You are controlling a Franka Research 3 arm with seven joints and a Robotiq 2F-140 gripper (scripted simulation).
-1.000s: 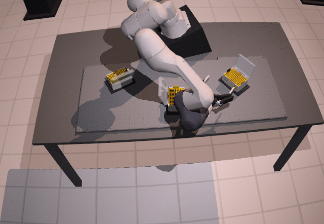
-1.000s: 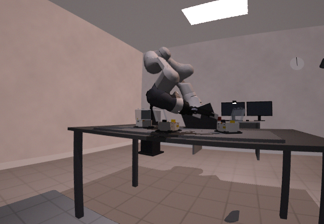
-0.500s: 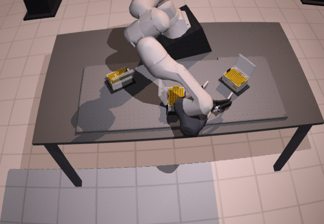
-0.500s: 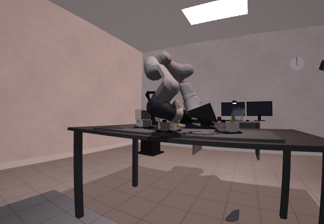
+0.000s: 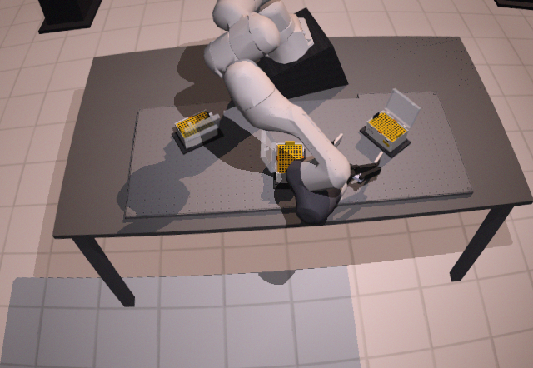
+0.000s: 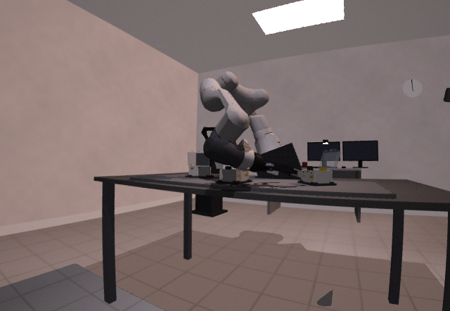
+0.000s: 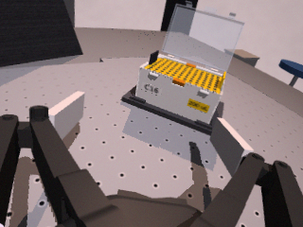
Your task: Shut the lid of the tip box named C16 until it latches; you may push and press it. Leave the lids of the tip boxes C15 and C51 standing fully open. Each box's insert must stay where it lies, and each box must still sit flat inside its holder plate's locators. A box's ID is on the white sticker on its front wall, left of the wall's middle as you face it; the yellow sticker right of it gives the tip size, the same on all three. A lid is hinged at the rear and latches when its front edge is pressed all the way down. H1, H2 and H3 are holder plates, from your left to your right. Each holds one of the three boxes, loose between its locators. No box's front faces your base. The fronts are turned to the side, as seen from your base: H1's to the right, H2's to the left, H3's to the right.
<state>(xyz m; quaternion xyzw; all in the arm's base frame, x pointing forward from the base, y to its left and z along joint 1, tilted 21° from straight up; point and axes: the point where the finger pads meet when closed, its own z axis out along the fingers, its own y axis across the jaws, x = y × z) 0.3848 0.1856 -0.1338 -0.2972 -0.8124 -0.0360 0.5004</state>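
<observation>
My wrist view faces the front wall of tip box C16 (image 7: 182,87); I can read its white sticker (image 7: 151,88), with the yellow sticker (image 7: 198,105) right of it. Its clear lid (image 7: 201,35) stands open at the rear over the yellow insert (image 7: 189,74), and the box sits on a dark holder plate (image 7: 142,105) on the perforated counter (image 7: 123,156). My gripper (image 7: 150,116) hangs low, short of the box, with the fingers spread wide and holding nothing.

White tip box C16 (image 7: 180,95), yellow-orange insert (image 7: 187,76), clear lid (image 7: 201,33)
</observation>
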